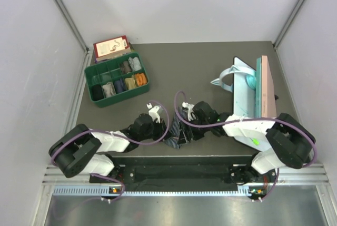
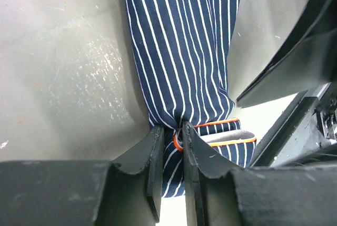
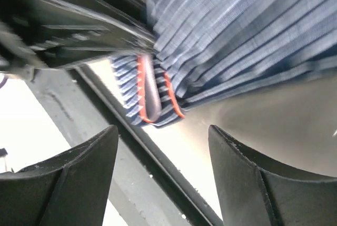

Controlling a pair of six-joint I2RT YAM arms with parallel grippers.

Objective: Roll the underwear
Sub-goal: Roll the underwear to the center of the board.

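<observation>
Closed narrow on the left gripper [image 2: 172, 149]: fingers [image 2: 152, 157] pinching a bunched corner of the striped underwear [image 2: 184, 41], right at the orange waistband [image 2: 221, 123]. Stretching away beyond those fingertips as one long folded strip, side edges fairly straight. Bare table [image 2: 63, 78] to the left of the fingers. Close on their right, the dark bulk of the right arm [image 2: 295, 52], with little room on that side.

Spread wide on the right gripper [image 3: 163, 176], gripping nothing. Fingers [image 3: 253, 178] apart from the cloth, with the waistband end just ahead of the gap, nearer the left-hand finger. Lying at the near edge [image 3: 131, 136] of the table, seemingly reaching just past it.

From above, both sets of fingertips meeting over the cloth at mid-front. Open tabletop beyond the fingertips. Green compartment tray [image 1: 90, 86] well apart, far left of the left fingers; pink board [image 1: 267, 86] well apart, far right of the right fingers.
</observation>
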